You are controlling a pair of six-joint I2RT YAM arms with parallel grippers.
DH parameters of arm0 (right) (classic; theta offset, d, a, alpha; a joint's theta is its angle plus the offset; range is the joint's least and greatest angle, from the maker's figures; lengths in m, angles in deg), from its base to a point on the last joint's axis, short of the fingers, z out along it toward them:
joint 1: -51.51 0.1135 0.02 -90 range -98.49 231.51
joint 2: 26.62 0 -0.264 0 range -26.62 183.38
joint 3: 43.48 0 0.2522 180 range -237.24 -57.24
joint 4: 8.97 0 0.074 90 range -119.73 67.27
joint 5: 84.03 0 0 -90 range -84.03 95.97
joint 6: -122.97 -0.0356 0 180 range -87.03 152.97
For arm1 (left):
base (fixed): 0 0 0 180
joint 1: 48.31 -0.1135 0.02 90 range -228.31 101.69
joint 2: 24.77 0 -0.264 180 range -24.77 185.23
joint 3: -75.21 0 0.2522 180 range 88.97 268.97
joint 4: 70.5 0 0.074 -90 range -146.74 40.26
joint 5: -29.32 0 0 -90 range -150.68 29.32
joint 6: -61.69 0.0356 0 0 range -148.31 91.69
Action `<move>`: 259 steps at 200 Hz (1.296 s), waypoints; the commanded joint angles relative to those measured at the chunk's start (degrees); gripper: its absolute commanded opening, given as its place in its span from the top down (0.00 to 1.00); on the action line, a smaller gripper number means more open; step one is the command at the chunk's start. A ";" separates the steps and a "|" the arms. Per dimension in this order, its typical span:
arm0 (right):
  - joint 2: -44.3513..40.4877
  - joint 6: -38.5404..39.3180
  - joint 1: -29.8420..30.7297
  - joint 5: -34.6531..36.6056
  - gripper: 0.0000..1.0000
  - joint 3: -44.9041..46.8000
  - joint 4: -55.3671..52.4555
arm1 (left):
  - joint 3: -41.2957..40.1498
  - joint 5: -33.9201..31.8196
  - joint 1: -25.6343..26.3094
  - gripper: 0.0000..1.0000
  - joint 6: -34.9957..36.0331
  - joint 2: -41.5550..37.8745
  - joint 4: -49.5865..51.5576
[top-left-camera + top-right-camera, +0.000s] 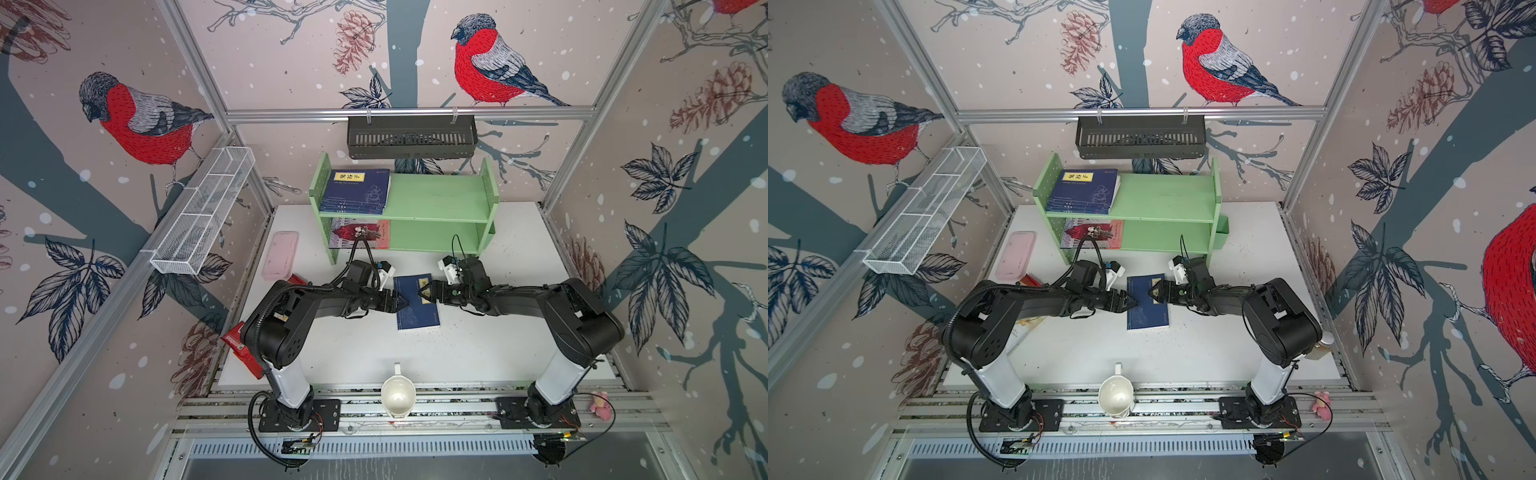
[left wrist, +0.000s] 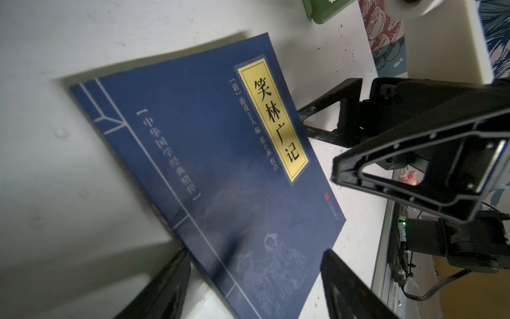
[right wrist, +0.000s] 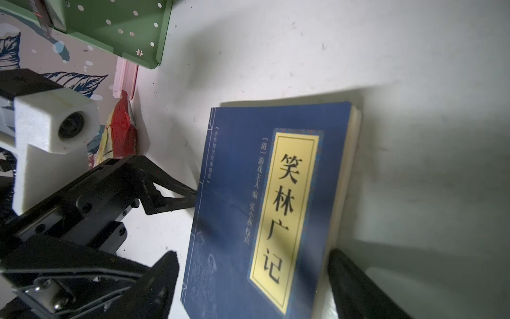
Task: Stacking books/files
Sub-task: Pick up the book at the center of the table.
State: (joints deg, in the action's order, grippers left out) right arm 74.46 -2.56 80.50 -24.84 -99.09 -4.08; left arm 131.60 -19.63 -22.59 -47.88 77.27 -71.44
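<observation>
In both top views I saw one navy book [image 1: 417,309] lying flat on the white table [image 1: 498,340]. The left gripper [image 1: 402,305] was at its spine edge and the right gripper [image 1: 423,293] over its cover. Only those views showed the other navy books [image 1: 357,189] stacked on the green shelf [image 1: 440,199], with the pink-and-red book [image 1: 359,233] on the board below. The wrist views settled the jaws: both pairs stood apart, clamping nothing. The right wrist view alone showed the cream page edges [image 3: 350,165].
</observation>
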 commanded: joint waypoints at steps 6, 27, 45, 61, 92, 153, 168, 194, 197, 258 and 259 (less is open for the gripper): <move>2.70 -1.77 1.46 -1.64 0.14 0.20 -13.34 | -0.52 0.11 0.13 0.23 -1.54 3.08 6.66; 2.55 -2.95 1.50 -2.02 0.14 0.78 -11.87 | -2.45 0.51 -0.05 0.22 -2.51 2.35 3.70; 2.33 -3.14 1.50 -1.65 0.14 1.04 -11.94 | -3.54 0.51 -0.62 0.21 -3.38 1.80 2.07; 2.12 -3.23 1.42 -1.63 0.14 1.15 -11.97 | -3.35 0.96 -1.39 0.21 -3.94 1.89 2.31; 1.69 -3.58 1.33 -1.64 0.14 1.33 -11.63 | -3.81 2.89 -2.16 0.24 -5.27 1.75 0.72; -0.89 -4.76 0.93 -0.60 0.14 1.71 -10.29 | -4.48 4.13 -2.34 0.78 -6.35 -2.85 -0.09; -2.65 -5.54 0.71 0.54 0.14 2.61 -9.16 | -4.26 3.55 -2.42 0.93 -6.36 -4.38 0.78; -7.36 -6.88 -0.31 2.86 0.14 4.39 -8.32 | -3.53 2.79 -2.68 1.00 -5.05 -7.95 2.82; -8.15 -6.99 -0.45 3.10 0.14 4.60 -8.43 | -3.38 2.86 -2.69 1.00 -4.81 -8.46 3.14; -20.90 -6.73 -2.19 5.92 0.13 5.40 -16.43 | 2.26 6.12 -3.21 1.00 5.27 -18.71 18.93; -21.04 -6.70 -2.23 5.97 0.13 5.34 -16.66 | 2.36 6.26 -3.21 1.00 5.52 -18.85 19.32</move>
State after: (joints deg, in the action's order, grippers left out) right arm 56.10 -9.29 78.47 -20.69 -93.16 -15.03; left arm 131.80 -16.33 -25.72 -48.84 60.95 -61.25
